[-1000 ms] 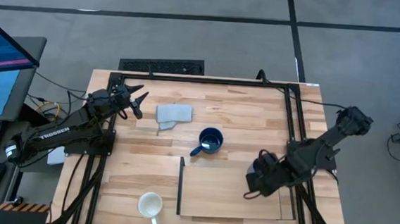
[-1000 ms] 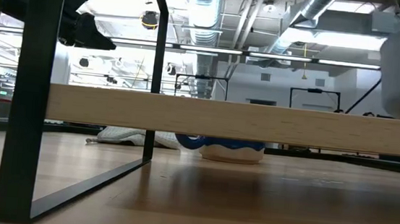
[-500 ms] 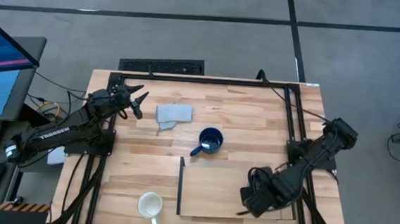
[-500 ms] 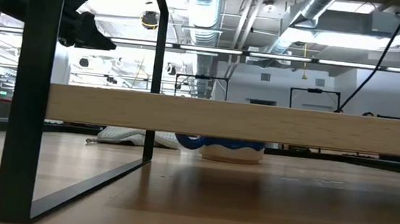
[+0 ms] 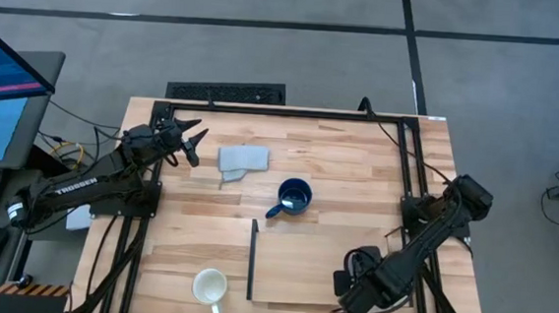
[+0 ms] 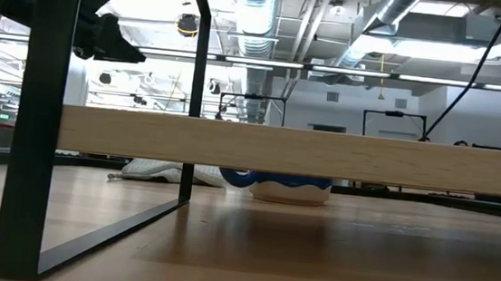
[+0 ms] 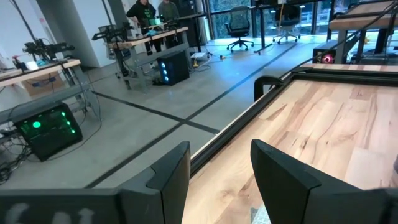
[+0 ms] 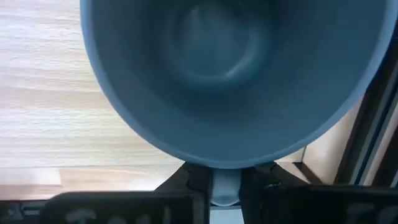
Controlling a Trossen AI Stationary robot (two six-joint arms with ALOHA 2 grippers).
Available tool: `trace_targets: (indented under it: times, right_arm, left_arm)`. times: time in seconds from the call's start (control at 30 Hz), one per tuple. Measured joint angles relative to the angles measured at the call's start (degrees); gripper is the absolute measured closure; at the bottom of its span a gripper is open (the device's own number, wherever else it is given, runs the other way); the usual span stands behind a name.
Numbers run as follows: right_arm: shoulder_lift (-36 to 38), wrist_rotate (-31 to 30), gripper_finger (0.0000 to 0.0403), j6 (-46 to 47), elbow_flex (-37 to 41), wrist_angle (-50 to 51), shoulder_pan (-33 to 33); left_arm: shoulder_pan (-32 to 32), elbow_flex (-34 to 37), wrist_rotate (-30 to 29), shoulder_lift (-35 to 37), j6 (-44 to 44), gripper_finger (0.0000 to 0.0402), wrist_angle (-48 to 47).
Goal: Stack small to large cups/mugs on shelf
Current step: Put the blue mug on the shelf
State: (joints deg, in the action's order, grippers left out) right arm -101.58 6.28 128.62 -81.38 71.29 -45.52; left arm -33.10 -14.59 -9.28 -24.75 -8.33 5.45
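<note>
The small grey-blue mug (image 8: 230, 74) fills the right wrist view with its open mouth toward the camera. My right gripper (image 5: 353, 280) is shut on it above the near right part of the plywood shelf (image 5: 303, 247); in the high view the gripper hides the mug. The navy mug (image 5: 293, 197) stands on the tabletop just beyond the shelf. The white mug (image 5: 210, 288) stands near the table's near edge, left of the shelf's dark upright strip (image 5: 252, 258). My left gripper (image 5: 188, 135) waits open over the far left of the table. My right gripper holds the grey-blue mug by its handle (image 8: 225, 185), pinched between the two fingers (image 8: 193, 180). It comes from above, pointing down. The mug is upright with its mouth up, over the shelf board; whether its base touches the board does not show.
A folded grey cloth (image 5: 243, 160) lies on the far part of the table beside my left gripper. A black metal frame (image 5: 400, 125) runs along the table's far and right sides. In the low view the shelf's edge (image 6: 295, 151) spans the picture on a black leg (image 6: 39, 113).
My right arm has carried the grey-blue mug toward the table's near edge, from above the shelf's right middle to its near right part. In the low view the mug has passed out of the picture on the right. Nothing else has moved.
</note>
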Motion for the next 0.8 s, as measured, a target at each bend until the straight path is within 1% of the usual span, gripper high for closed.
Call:
trace_targets:
  times: [0.37,0.63,0.8]
  right_arm:
    - [0.0,0.09,0.0293,-0.02,0.02,-0.05,0.04]
    - [0.0,-0.08,0.0245,-1.12,0.07,0.19,0.26]
    - [0.35,-0.08,0.0224,-1.55,0.13,0.16,0.68]
  left_arm:
    - [0.01,0.0,0.02,0.0,-0.01,0.0239,-0.02]
    - [0.0,0.0,0.04,0.0,-0.01,0.0239,-0.02]
    - [0.0,0.0,0.04,0.0,-0.01,0.0239,0.0]
